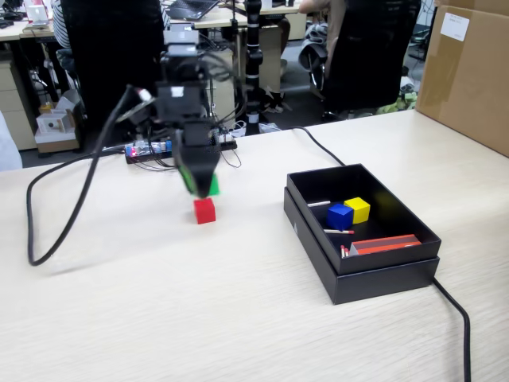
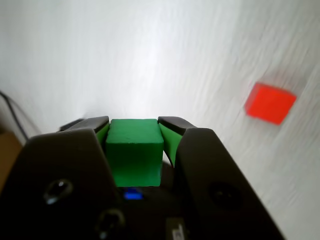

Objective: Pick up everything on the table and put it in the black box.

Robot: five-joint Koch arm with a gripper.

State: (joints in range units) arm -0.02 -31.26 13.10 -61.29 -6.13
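Pinching green cube (image 2: 135,150) between both jaws of gripper (image 2: 135,127), pads pressed flat on two opposite faces; held clear above table (image 1: 159,318), toward its far edge in the fixed view. Red cube (image 1: 204,210) resting on the tabletop off to one side of the gripper (image 1: 203,185), apart from it. Black box (image 1: 359,280) standing toward the right edge, containing blue cube (image 1: 339,216) touching yellow cube (image 1: 357,209), several matchsticks (image 1: 337,231) and an orange-red matchbox (image 1: 386,243). Brown carton (image 1: 469,72) at far right corner.
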